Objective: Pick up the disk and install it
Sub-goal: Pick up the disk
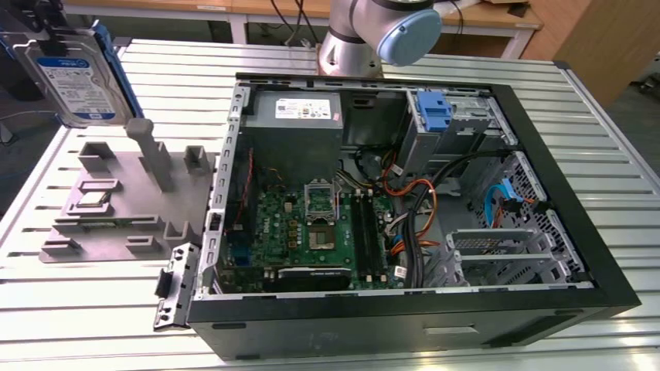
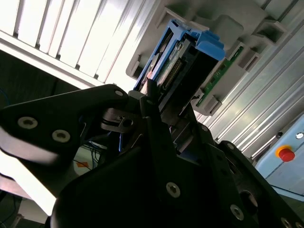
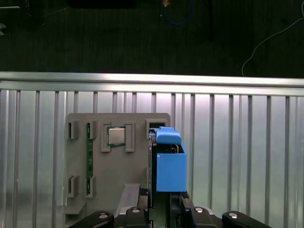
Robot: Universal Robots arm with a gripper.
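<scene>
claw (image 3: 166,210) gripping disk (image 3: 171,171) edge-on | over grey jig (image 3: 110,173) | CPU (image 3: 116,136) in jig

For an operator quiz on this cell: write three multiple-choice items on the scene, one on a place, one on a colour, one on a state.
1. Where is the disk relative to the open computer case?
A. In its drive bay.
B. Held up outside it, by the grey fixture block.
C. Lying flat inside it.

2. What colour is the disk's carrier?
A. Blue.
B. Red.
C. Yellow.

3. How is the gripper?
A. Open, apart from the disk.
B. Shut on the disk.
C. Open inside the case.

Key: 1 B, raised at the exterior view's left; 2 A, blue in both wrist views; 3 B, fingers clamp it in both wrist views.
</scene>
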